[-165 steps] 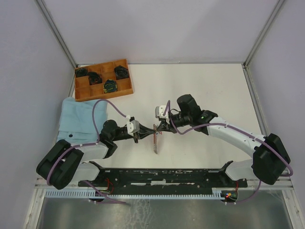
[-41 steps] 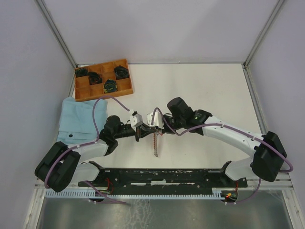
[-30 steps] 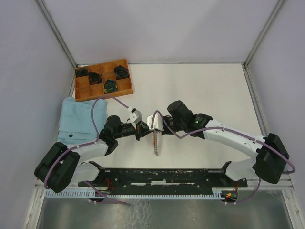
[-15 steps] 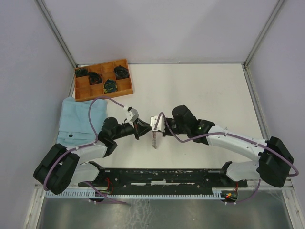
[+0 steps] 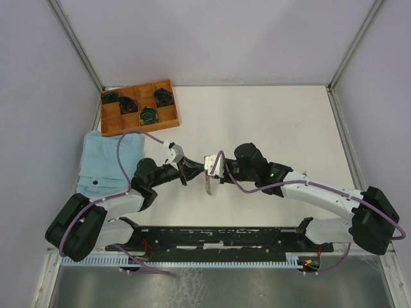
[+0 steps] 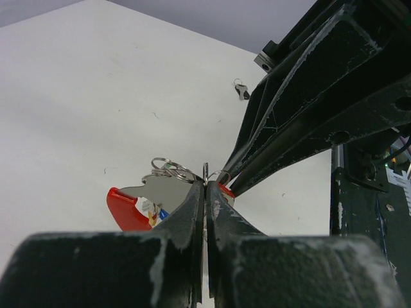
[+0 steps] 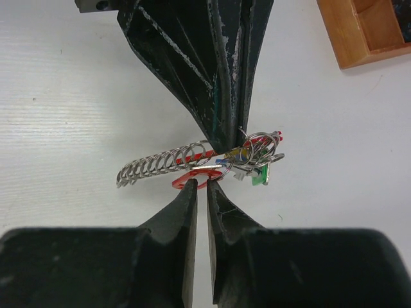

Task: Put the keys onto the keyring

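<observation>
We see the left hand (image 6: 205,186) pressed fully shut, its tips pinching a thin wire loop of the keyring (image 7: 257,146) and holding it well above the tabletop (image 5: 276,122). The right hand (image 7: 200,189) meets it head-on from 3 o'clock in the overhead view. Its fingers are parted by only a narrow gap, and the red loop strap (image 7: 186,179) lies right at their tips. We cannot tell whether they press on it or merely touch it.

The keyring bundle hangs between the two hands, near the middle of the tabletop's front half. A key with a green head (image 7: 260,174) dangles from the rings, and the silver chain (image 7: 157,165) trails from the bundle toward 6 o'clock in the overhead view, hanging in the air. In the left wrist view a loose key (image 6: 243,91) lies well apart on the tabletop behind the bundle — too small for us to name its colour.

A wooden tray (image 5: 172,119) sits at about 10 o'clock from the hands, with dark coils (image 5: 149,115) in its compartments. A pale blue cloth (image 5: 103,157) lies at 9 o'clock.
</observation>
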`<action>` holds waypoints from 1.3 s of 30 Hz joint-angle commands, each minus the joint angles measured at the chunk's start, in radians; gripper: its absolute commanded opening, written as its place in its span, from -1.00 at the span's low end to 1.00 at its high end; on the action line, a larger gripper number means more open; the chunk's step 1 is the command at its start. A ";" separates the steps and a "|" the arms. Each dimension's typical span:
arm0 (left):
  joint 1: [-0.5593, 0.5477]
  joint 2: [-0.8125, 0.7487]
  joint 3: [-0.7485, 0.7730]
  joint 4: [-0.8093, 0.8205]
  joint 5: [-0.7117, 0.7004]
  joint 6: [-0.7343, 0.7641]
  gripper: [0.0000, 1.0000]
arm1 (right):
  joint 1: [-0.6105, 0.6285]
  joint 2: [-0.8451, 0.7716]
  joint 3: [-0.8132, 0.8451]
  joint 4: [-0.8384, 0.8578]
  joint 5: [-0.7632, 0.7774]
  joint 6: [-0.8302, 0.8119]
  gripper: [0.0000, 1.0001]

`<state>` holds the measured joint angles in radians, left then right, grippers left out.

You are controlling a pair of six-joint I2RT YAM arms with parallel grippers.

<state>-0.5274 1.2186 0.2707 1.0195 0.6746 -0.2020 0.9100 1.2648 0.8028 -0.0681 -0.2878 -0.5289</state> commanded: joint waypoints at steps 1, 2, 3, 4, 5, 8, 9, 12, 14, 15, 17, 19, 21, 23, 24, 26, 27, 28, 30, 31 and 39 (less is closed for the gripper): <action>0.006 -0.011 0.014 0.088 0.006 -0.014 -0.95 | 0.007 -0.041 -0.003 0.041 -0.001 0.018 -0.61; 0.005 -0.011 0.014 0.087 0.006 -0.013 -0.95 | 0.007 -0.043 -0.006 0.049 0.005 0.020 -0.57; 0.004 -0.011 0.015 0.085 0.007 -0.012 -0.95 | 0.007 -0.043 -0.008 0.059 0.010 0.023 -0.54; 0.005 -0.011 0.014 0.085 0.008 -0.013 -0.95 | 0.007 -0.042 -0.008 0.065 0.015 0.026 -0.51; 0.004 -0.011 0.015 0.084 0.008 -0.012 -0.95 | 0.007 -0.041 -0.008 0.070 0.017 0.029 -0.49; 0.004 -0.013 0.013 0.083 0.008 -0.010 -0.95 | 0.007 -0.036 -0.008 0.077 0.029 0.043 -0.41; 0.003 -0.014 0.013 0.083 0.008 -0.009 -0.95 | 0.007 -0.037 -0.010 0.081 0.033 0.050 -0.40; 0.004 -0.014 0.012 0.086 0.006 -0.007 -0.95 | 0.007 -0.042 -0.018 0.104 0.031 0.075 -0.36; 0.004 -0.014 0.008 0.091 0.004 -0.005 -0.95 | 0.008 -0.044 -0.017 0.109 0.029 0.100 -0.35; 0.005 -0.014 0.005 0.094 0.000 -0.004 -0.95 | 0.007 -0.046 -0.015 0.108 0.029 0.111 -0.34; 0.006 -0.013 0.001 0.105 -0.004 -0.002 -0.95 | 0.007 -0.055 -0.023 0.114 0.031 0.143 -0.32; 0.004 -0.011 -0.003 0.113 -0.009 -0.002 -0.95 | 0.006 -0.075 -0.034 0.117 0.041 0.192 -0.30; 0.004 -0.011 -0.010 0.124 -0.017 -0.002 -0.95 | 0.006 -0.093 -0.048 0.133 0.061 0.250 -0.28; 0.004 -0.008 -0.013 0.134 -0.022 -0.003 -0.95 | 0.007 -0.104 -0.067 0.173 0.086 0.322 -0.26; 0.004 -0.008 -0.013 0.135 -0.024 -0.004 -0.95 | 0.007 -0.105 -0.074 0.192 0.105 0.361 -0.25; 0.005 -0.007 -0.015 0.140 -0.027 -0.006 -0.95 | 0.007 -0.098 -0.086 0.234 0.143 0.426 -0.25; 0.005 -0.007 -0.017 0.143 -0.029 -0.007 -0.95 | 0.007 -0.095 -0.092 0.254 0.155 0.450 -0.24; 0.003 -0.008 -0.019 0.145 -0.031 -0.007 -0.95 | 0.007 -0.092 -0.097 0.273 0.160 0.471 -0.24; 0.004 -0.008 -0.021 0.148 -0.035 -0.008 -0.95 | 0.007 -0.090 -0.106 0.306 0.174 0.517 -0.23; 0.004 -0.008 -0.021 0.149 -0.036 -0.009 -0.95 | 0.007 -0.090 -0.108 0.318 0.177 0.535 -0.23; 0.004 -0.003 -0.021 0.158 -0.041 -0.012 -0.95 | 0.007 -0.064 -0.107 0.357 0.180 0.583 -0.20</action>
<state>-0.5274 1.2190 0.2447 1.0801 0.6518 -0.2016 0.9100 1.1889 0.6895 0.2134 -0.1253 0.0051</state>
